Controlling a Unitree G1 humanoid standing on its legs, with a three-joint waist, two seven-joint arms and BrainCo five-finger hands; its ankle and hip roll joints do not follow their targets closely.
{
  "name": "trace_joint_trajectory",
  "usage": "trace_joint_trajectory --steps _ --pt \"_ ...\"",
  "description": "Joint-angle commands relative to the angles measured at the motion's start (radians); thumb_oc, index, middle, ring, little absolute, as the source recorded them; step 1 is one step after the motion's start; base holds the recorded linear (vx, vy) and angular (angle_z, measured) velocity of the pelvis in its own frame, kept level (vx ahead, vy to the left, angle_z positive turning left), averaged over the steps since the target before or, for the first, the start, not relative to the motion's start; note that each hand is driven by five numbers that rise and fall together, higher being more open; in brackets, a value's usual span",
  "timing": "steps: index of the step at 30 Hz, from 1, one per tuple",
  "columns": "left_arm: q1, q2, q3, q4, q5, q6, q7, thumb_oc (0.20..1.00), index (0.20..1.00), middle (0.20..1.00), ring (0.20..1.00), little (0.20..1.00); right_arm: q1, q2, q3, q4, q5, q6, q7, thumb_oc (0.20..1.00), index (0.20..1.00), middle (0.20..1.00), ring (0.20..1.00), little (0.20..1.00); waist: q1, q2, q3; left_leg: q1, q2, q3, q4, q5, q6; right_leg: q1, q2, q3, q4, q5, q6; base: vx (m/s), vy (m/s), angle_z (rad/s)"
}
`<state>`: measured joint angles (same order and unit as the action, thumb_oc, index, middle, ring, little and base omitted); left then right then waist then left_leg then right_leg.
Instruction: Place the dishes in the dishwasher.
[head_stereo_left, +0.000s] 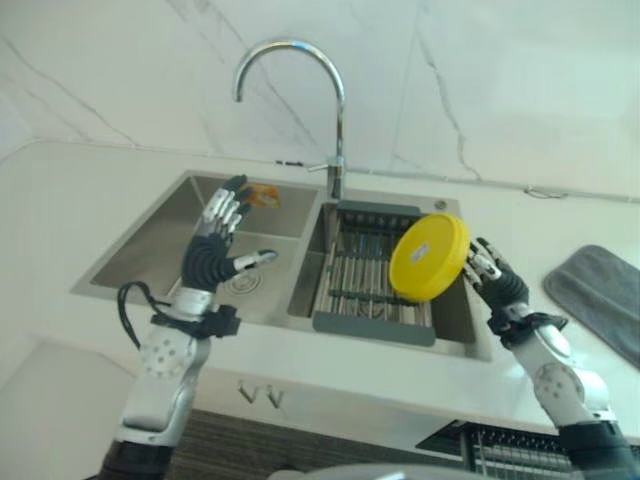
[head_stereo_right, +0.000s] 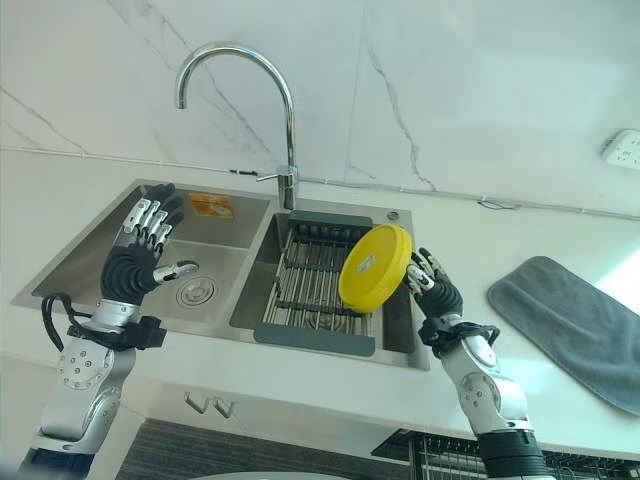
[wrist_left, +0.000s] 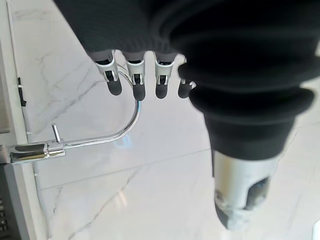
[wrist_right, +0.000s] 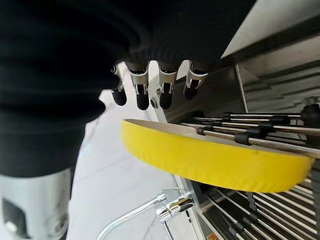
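Now right hand (head_stereo_right: 432, 283) is open beside yellow plate (head_stereo_right: 374, 267) on edge, tilted in rack (head_stereo_right: 318, 290) in right basin. Left hand (head_stereo_right: 140, 252) open, idle over left basin. Advice: close right hand on plate's edge, swing plate toward dishwasher rack (head_stereo_right: 455, 462) near right, avoid faucet (head_stereo_right: 240, 95).

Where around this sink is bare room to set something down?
Bare white counter between the steel sink and grey mat; left basin bare. Right basin is crowded: wire rack, round yellow plate standing in it.
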<state>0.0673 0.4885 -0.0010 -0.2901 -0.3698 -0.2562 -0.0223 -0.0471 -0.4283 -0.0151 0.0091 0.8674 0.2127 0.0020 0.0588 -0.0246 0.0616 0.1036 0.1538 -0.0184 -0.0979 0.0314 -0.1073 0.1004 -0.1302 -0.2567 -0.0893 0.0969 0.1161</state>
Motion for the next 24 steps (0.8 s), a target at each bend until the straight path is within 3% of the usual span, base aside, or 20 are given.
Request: trace_joint_trajectory --steps 1,24 --pt "-0.070 0.050 0.007 0.011 0.024 -0.020 0.010 1.000 1.000 1.000 1.000 1.000 -0.119 -0.006 -0.022 0.001 0.042 -0.019 0.002 1.000 1.000 1.000 1.000 1.000 0.013 -0.008 -0.007 0.032 0.024 0.108 0.011 -0.078 0.004 0.046 -0.066 -0.021 0.002 -0.088 0.041 0.00 0.000 0.00" --pt "-0.065 0.060 0.003 0.014 0.012 -0.002 0.007 1.000 1.000 1.000 1.000 1.000 -0.140 -0.002 -0.010 0.023 0.098 0.001 -0.019 1.000 1.000 1.000 1.000 1.000 0.027 -0.008 -0.002 0.034 0.016 0.101 0.011 -0.080 0.008 0.055 -0.067 -0.027 0.002 -0.088 0.042 0.00 0.000 0.00"
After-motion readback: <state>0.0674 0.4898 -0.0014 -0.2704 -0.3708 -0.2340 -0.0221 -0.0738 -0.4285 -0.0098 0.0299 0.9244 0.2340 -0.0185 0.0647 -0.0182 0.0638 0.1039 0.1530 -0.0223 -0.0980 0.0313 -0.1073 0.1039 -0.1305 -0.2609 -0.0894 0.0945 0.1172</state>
